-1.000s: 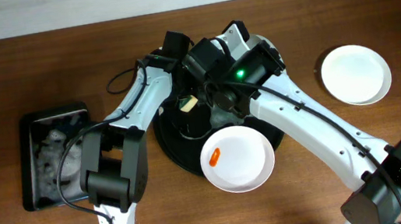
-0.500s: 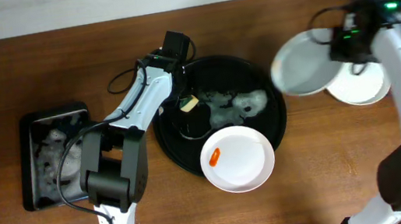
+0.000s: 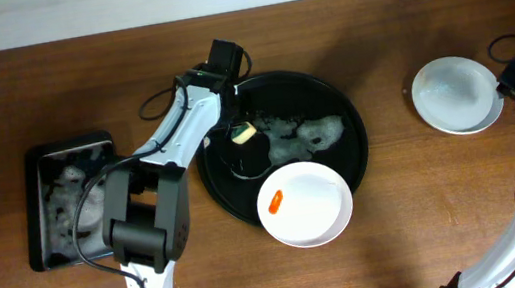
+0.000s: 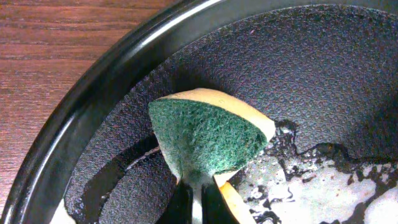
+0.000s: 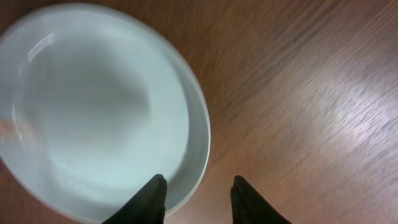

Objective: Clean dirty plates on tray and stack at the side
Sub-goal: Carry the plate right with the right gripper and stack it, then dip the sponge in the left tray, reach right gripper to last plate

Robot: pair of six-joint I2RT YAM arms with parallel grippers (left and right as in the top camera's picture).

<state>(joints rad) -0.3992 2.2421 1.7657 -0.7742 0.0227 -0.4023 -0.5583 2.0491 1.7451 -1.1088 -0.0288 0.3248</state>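
Overhead: my left arm stretches to the upper left part of the large round black low-rimmed tray point(image 3: 356, 125) point(image 3: 240, 144), with my left pincer at a yellow-and-green sponge point(image 3: 242, 133). A round white shallow plate with an orange-red smear point(image 3: 304, 203) lies apart on the tray's near rim, while my right pincer point(image 3: 510, 88) sits just beside the stacked clean white plates point(image 3: 453, 94). Left wrist: pincer clamped on the sponge, above the wet tray floor. Right wrist: fingers point(image 5: 149, 200) partly open, the stack's rim lying just beside one of them.
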